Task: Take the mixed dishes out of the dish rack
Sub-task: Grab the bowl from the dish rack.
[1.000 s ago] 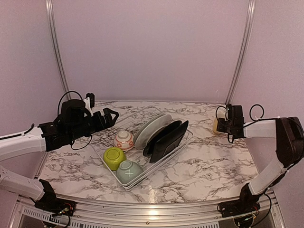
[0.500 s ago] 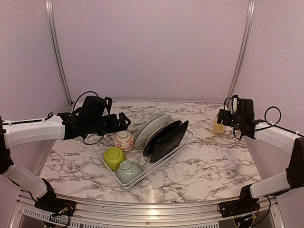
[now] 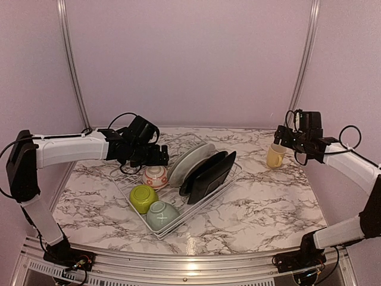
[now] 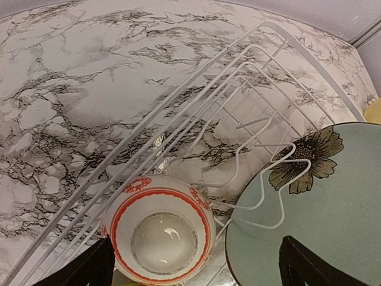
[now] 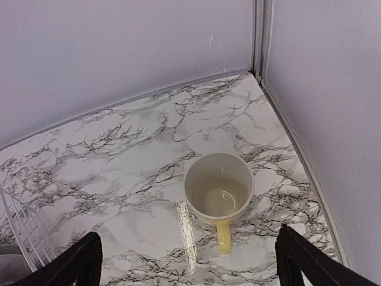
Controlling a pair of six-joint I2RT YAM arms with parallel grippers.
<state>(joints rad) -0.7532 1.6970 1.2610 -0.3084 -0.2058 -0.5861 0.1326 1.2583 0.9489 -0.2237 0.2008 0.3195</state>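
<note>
**Changes.** The left arm has swung right from the table's left side. Its left gripper [image 3: 159,156] now hangs over the far-left part of the dish rack [image 3: 205,199], just above the small white red-patterned bowl [image 3: 155,176]. Its jaws are spread wide and hold nothing. On the right, I see that the right gripper [image 3: 284,138] has let go of the pale yellow mug [image 3: 275,156] and lifted clear. Its jaws are now fully apart and empty.

**Containers.** The rack sits mid-table [image 3: 268,208]. Three bowls occupy its left side:
- the red-patterned bowl, farthest back
- the lime-green bowl [image 3: 143,198], in the middle
- the pale grey-green bowl [image 3: 162,214], nearest

All three appear to sit rim down. To their right, the round whitish plates [image 3: 190,162] stand on edge, and the black squarish plates [image 3: 208,174] lean against them. The mug stands upright outside the rack, near the far-right corner, with nothing in it.

**View differences.** Only the left wrist view shows a dark flower print [image 4: 306,164] on the nearest plate face. It also shows the red-patterned bowl nearer the left fingertip. The right wrist view shows the mug's interior and its handle [image 5: 223,237], which points towards the camera.
</note>
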